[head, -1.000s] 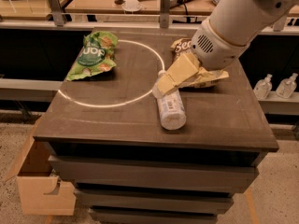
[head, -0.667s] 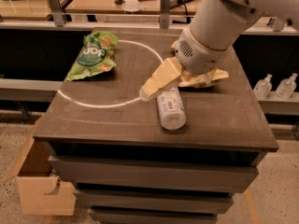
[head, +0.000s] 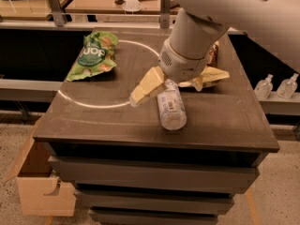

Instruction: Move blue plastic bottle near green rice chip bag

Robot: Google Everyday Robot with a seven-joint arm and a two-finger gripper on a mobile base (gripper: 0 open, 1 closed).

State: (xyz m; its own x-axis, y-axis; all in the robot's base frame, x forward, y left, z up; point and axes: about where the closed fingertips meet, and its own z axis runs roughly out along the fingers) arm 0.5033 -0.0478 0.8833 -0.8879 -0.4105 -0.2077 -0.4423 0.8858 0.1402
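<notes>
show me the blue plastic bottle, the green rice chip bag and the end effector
blue plastic bottle (head: 171, 108): camera view, on its label, mid-body.
green rice chip bag (head: 92, 56): camera view, on the white lettering.
end effector (head: 149, 86): camera view, on its cream part, beside the bottle's far end.

**Arm (head: 243, 8):** smooth off-white shell of glossy moulded panels. The upper link is broad and rounded, with one small dark recessed hole near its far end. The lower link is a plain cylinder in the same off-white.

**Wrist housing (head: 185, 64):** bulbous and pale grey-white, with a small patch of fine perforations on its left face.

**Claw (head: 143, 92):** pale yellow, wedge-shaped and matte, tapering to a blunt tip. It projects from the housing low over the middle of the counter (head: 117, 121).
</notes>
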